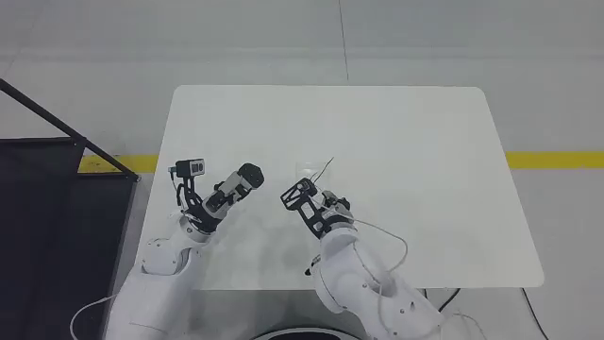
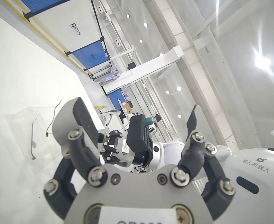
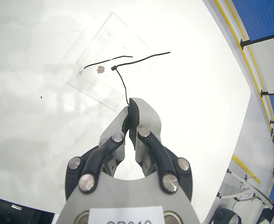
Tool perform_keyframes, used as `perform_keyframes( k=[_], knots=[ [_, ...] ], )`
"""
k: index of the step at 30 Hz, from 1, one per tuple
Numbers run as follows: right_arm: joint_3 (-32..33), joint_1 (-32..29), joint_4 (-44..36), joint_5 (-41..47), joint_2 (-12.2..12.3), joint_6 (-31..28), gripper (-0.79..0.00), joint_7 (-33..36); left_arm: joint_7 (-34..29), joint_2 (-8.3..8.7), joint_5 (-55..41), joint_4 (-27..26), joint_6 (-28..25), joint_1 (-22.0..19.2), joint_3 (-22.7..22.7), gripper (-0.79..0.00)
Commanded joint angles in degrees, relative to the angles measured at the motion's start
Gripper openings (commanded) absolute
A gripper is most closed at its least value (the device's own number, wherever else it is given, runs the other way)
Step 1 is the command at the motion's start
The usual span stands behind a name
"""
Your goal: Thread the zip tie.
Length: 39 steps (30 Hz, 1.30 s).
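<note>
A thin black zip tie [image 3: 120,76] hangs over the white table [image 3: 197,75], and my right gripper [image 3: 130,106] is shut on one end of its strap. From the fingertips the strap runs to its small head [image 3: 113,68], and a second length [image 3: 148,58] carries on past the head. In the top view that right gripper [image 1: 319,187] sits near the table's front middle, the zip tie [image 1: 326,168] reaching away from it. My left gripper [image 2: 137,122] stands open and holds nothing, facing the right arm from close by [image 1: 253,177]. It sees the zip tie [image 2: 54,117] too.
A clear flat plate [image 3: 118,38] lies on the table just beyond the right gripper. On it rest a second black strap [image 3: 109,60] and a small tan scrap [image 3: 101,69]. Bare white tabletop [image 1: 425,151] spreads to the right and far side.
</note>
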Motion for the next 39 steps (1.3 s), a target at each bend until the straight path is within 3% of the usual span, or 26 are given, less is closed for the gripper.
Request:
perform_keyframes(
  k=[1,2,3,4,6,8,11,18,23,25,26,28,39],
  knots=[
    [0.0,0.1,0.5,0.0,-0.5,-0.1,-0.785,0.0,0.0,0.00,0.0,0.0,0.0,0.0,0.0,0.000],
    [0.0,0.2,0.8,0.0,-0.7,-0.2,-0.785,0.0,0.0,0.00,0.0,0.0,0.0,0.0,0.0,0.000],
    [0.0,0.2,1.1,0.0,-0.9,-0.3,-0.736,-0.1,0.0,0.00,0.0,0.0,0.0,0.0,0.0,0.000],
    [0.1,0.2,1.3,0.1,-1.1,-0.4,-0.622,-0.1,0.0,0.00,0.0,0.0,0.0,0.0,0.0,0.000],
    [0.2,0.2,1.8,0.1,-1.5,-0.5,-0.496,-0.2,0.0,0.00,0.0,0.0,0.0,0.0,0.0,0.000],
    [0.4,0.2,2.2,0.2,-1.9,-0.7,-0.453,-0.4,0.0,0.00,0.0,0.0,0.0,0.0,0.0,0.000],
    [0.8,0.0,2.2,0.3,-2.4,-1.1,-0.446,-1.0,0.0,0.00,0.0,0.0,0.0,0.0,0.0,0.000],
    [2.3,-1.2,1.3,-0.2,-3.1,-2.1,-0.511,-1.9,0.0,0.00,0.0,0.0,0.0,0.0,0.0,0.000],
    [3.9,-2.7,-0.6,-0.4,-3.4,-3.1,-0.468,-2.8,0.0,0.00,0.0,0.0,0.0,0.0,0.0,0.000],
    [5.0,-3.7,-2.3,0.2,-3.4,-3.2,-0.391,-3.6,0.0,0.00,0.0,0.0,0.0,0.0,0.0,0.000],
    [5.9,-4.4,-3.4,1.2,-3.3,-3.4,-0.209,-4.4,0.0,0.00,0.0,0.0,0.0,0.0,0.0,0.000],
    [8.2,-6.1,-6.2,3.3,-3.1,-3.9,0.000,-6.6,0.0,0.00,0.0,0.0,0.0,0.0,0.0,0.000],
    [24.0,-20.7,-19.9,21.0,-1.3,-4.2,0.000,-31.5,0.0,0.00,0.0,0.0,0.0,0.0,0.0,0.000]
  ],
)
